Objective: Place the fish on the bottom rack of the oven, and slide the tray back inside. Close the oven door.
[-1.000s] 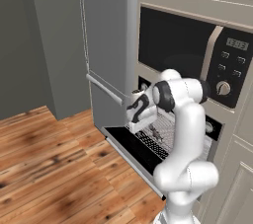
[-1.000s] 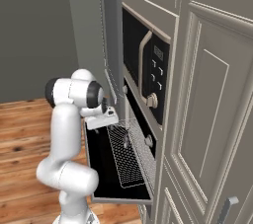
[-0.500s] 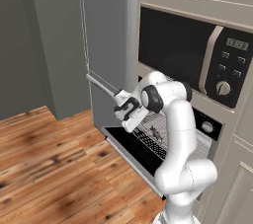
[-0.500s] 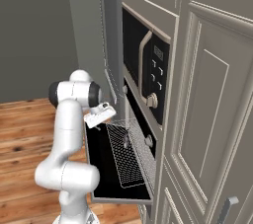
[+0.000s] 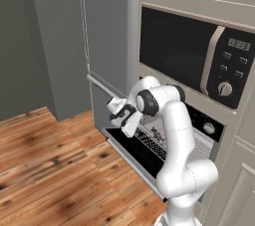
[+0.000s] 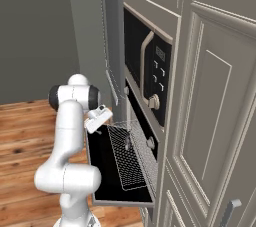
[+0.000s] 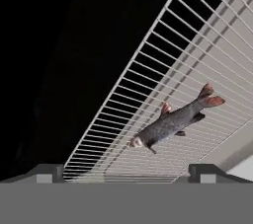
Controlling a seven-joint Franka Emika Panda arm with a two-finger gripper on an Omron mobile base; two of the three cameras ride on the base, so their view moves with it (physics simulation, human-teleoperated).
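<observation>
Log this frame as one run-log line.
gripper: open, empty | fish: on bottom rack | rack: pulled out | oven door: open

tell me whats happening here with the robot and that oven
A white robot arm is working at a built-in oven whose door hangs open. The fish already lies on the wire rack, which is pulled out over the door. The hand is open and empty, hovering by the rack's front. The rack is not yet slid in and the door not yet closed.
</observation>
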